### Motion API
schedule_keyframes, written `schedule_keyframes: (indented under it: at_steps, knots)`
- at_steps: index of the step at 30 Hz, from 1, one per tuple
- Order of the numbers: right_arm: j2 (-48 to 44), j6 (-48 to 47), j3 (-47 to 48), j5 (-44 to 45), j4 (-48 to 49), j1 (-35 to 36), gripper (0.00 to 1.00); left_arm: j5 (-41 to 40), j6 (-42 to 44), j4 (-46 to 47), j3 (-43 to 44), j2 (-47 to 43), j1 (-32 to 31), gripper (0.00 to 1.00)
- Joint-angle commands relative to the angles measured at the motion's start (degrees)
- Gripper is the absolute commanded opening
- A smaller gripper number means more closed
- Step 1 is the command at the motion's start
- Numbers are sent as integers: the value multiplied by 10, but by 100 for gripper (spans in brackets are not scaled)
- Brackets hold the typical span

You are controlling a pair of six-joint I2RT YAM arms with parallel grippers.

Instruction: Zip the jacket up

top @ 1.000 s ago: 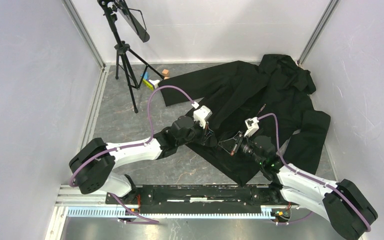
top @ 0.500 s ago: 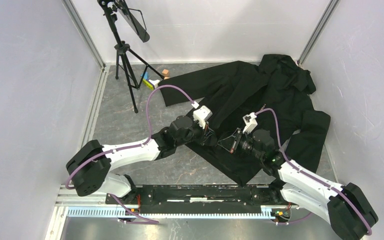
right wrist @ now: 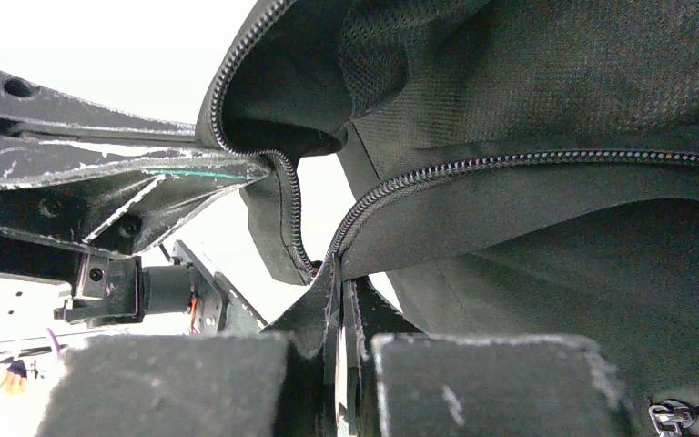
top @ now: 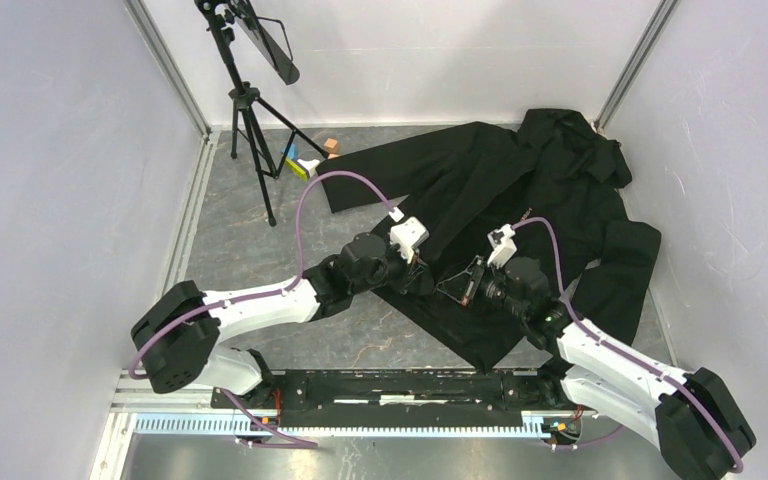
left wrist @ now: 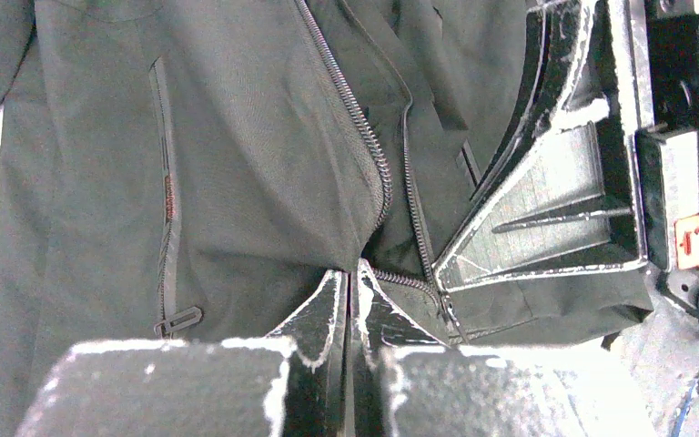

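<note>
Our left gripper (top: 428,282) and right gripper (top: 457,289) each clamp a zipper edge (left wrist: 364,127) of the jacket (top: 550,190), which spreads beyond and right of them. Since a second ago the right one has stayed close to the left (nearly touching). We see open table (top: 250,260) to their left.

jacket (top: 520,190) spread on table (top: 240,250), right side; tripod (top: 250,130) far left corner

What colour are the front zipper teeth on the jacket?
Black zipper teeth, matching the large black hooded fabric jacket. Clearest in the left wrist view.
</note>
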Motion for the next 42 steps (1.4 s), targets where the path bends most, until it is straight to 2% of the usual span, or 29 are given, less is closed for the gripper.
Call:
schedule_keyframes:
  at_steps: [1,8,15,18,24,25,28,34,42]
  knots:
    - [-10,22,16,-4,27,-12,0,19,50,-3,5,-22,-11,2]
    - [2,35,5,-15,70,-22,0,25,40,-11,13,-11,-21,2]
    - [-18,27,-2,-17,44,-23,0,-3,29,-34,38,-8,-22,2]
    - [-10,27,-9,-21,55,-23,0,-23,-33,-69,62,0,-18,22]
    - [4,27,-17,-19,80,-24,0,-9,-176,-137,94,17,-12,66]
    - [6,27,-18,-18,84,-24,0,-5,-189,-140,93,14,-12,70]
    - [14,32,-18,-15,94,-24,0,2,-214,-159,93,-3,-10,76]
    - [25,35,-19,-9,111,-25,0,-2,-251,-242,114,-27,11,80]
    - [34,31,-24,-14,120,-24,0,90,-338,-177,60,-48,55,81]
